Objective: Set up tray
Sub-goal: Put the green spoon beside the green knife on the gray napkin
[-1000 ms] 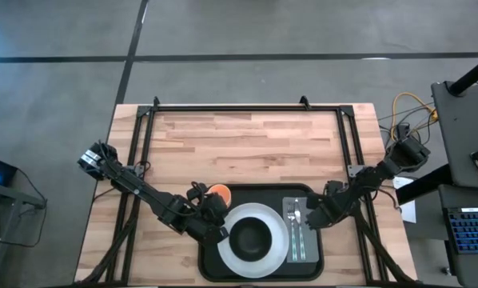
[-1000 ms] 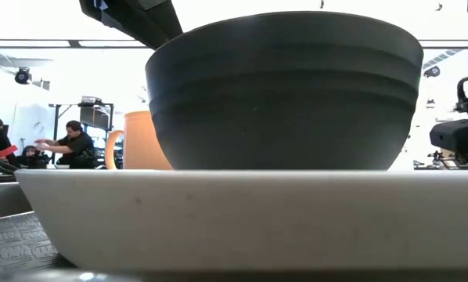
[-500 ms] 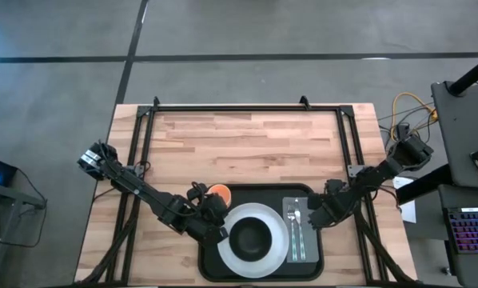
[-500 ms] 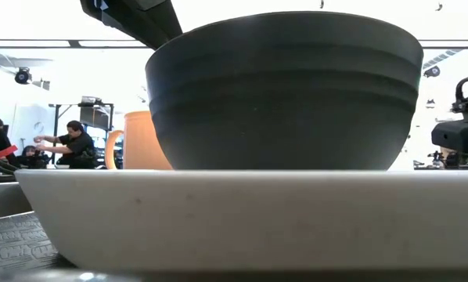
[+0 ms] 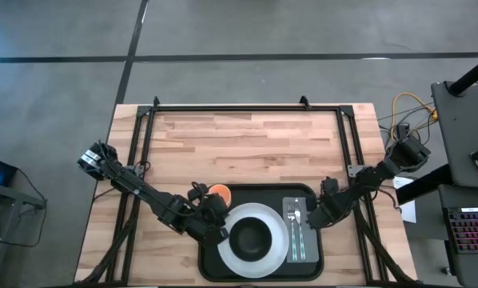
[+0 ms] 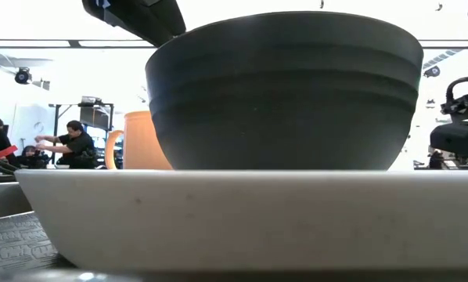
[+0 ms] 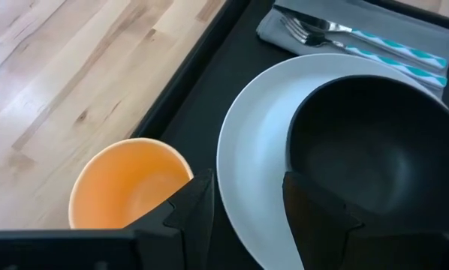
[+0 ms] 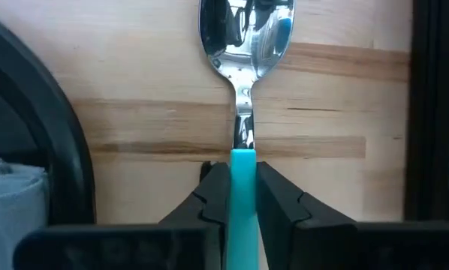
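Tray (image 5: 259, 269) sits at the near middle of the worktop (image 5: 247, 144), already carrying a white plate (image 5: 240, 250) with a dark bowl (image 5: 250, 236) on it, a grey napkin (image 5: 300, 237) with a fork (image 5: 294, 227) along its right side, and an orange cup (image 5: 218, 193) at its far left corner. What is missing is the spoon (image 8: 246, 45), and the right gripper (image 5: 319, 214) has it: in the right wrist view the two fingers (image 8: 214, 196) are clamped on the teal handle, with the shiny bowl of the spoon pointing straight out ahead over bare wood. From above, this gripper is just outside the tray's right rim, level with the top of the napkin, so the napkin lies a short way inward, toward the left arm. The spoon's long axis runs along the fingers, and it already lies about parallel with the fork. The left gripper (image 7: 243, 210) waits over the plate's left edge beside the cup, fingers apart and holding nothing.
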